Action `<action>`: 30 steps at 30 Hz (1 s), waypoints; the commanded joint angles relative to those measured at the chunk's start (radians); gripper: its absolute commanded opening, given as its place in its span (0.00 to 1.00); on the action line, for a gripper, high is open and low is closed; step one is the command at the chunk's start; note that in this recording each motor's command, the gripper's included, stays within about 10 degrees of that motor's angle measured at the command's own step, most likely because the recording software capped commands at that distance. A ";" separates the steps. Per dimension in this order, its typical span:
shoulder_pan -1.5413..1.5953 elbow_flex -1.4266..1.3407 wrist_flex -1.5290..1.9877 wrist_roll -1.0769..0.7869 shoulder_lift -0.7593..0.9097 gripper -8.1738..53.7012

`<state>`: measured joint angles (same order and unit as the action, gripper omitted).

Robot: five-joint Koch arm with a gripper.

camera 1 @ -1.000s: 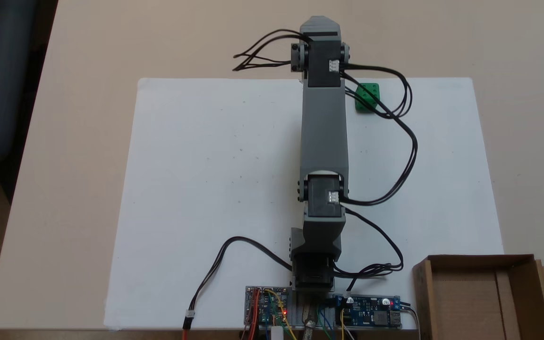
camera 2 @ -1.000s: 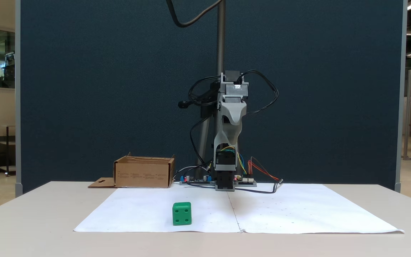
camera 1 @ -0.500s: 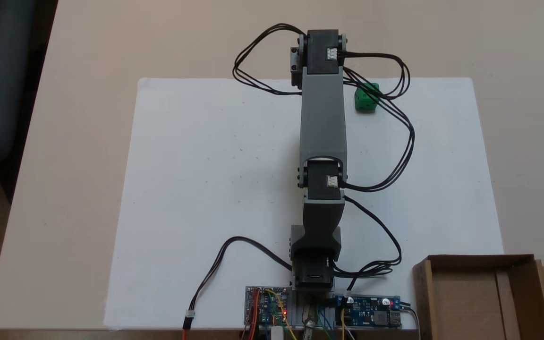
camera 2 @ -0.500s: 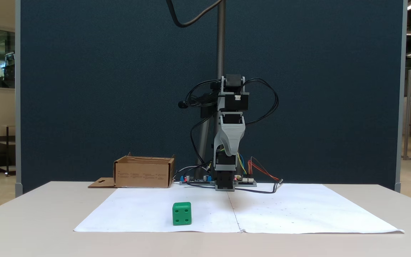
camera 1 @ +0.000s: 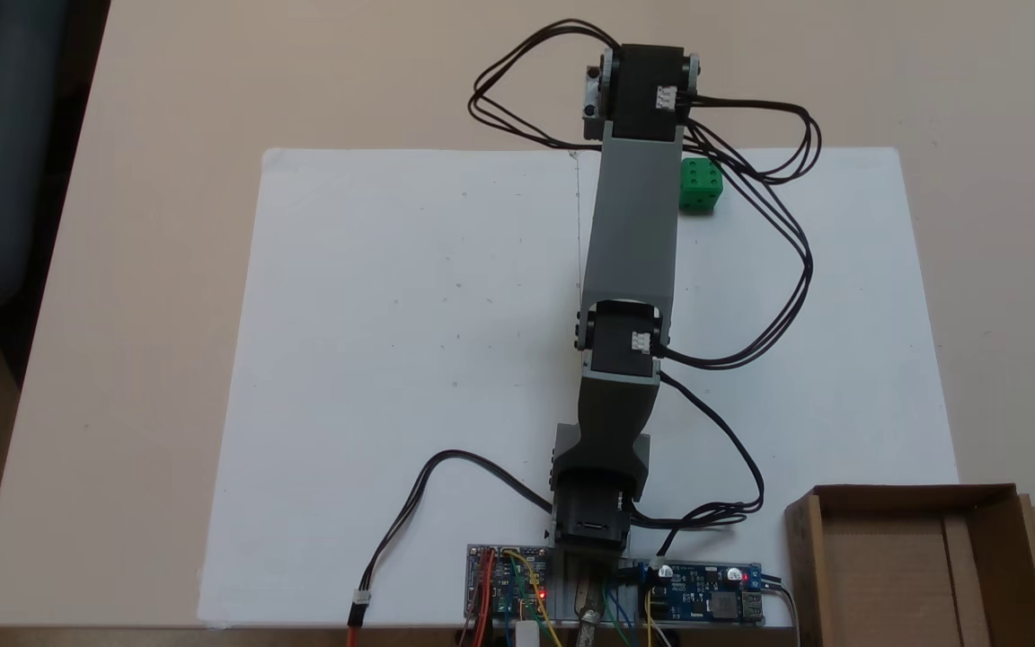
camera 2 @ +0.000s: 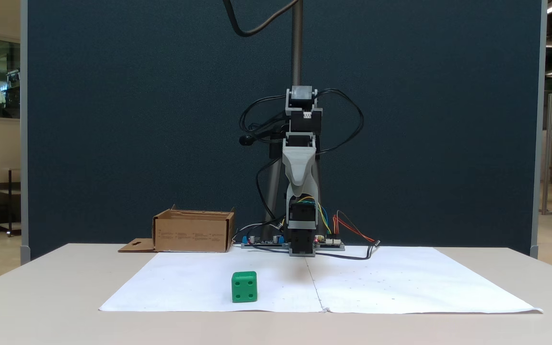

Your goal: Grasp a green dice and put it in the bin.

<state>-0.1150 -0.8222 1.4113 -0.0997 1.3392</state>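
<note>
Fixed view from above: the green dice (camera 1: 701,186) sits on white paper (camera 1: 392,359) just right of the outstretched arm (camera 1: 634,225); the bin (camera 1: 913,566) stands at lower right. Fixed view from the front: the gripper (camera 2: 297,184) hangs high over the tabletop (camera 2: 41,297), well above the dice, its jaws stacked so I cannot tell their spread.

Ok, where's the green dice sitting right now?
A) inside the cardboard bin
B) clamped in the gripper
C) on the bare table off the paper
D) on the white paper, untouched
D: the green dice rests on the white paper, well below the raised gripper and apart from the bin, which holds nothing in the fixed view from above.
</note>
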 commanded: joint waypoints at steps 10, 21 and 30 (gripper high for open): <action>-0.094 0.313 0.175 -0.193 -0.250 0.92; -0.167 0.505 0.208 -0.298 -0.414 0.93; -0.213 0.549 0.208 -0.307 -0.492 0.93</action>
<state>-0.3099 -0.3145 1.4450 -0.3175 0.8268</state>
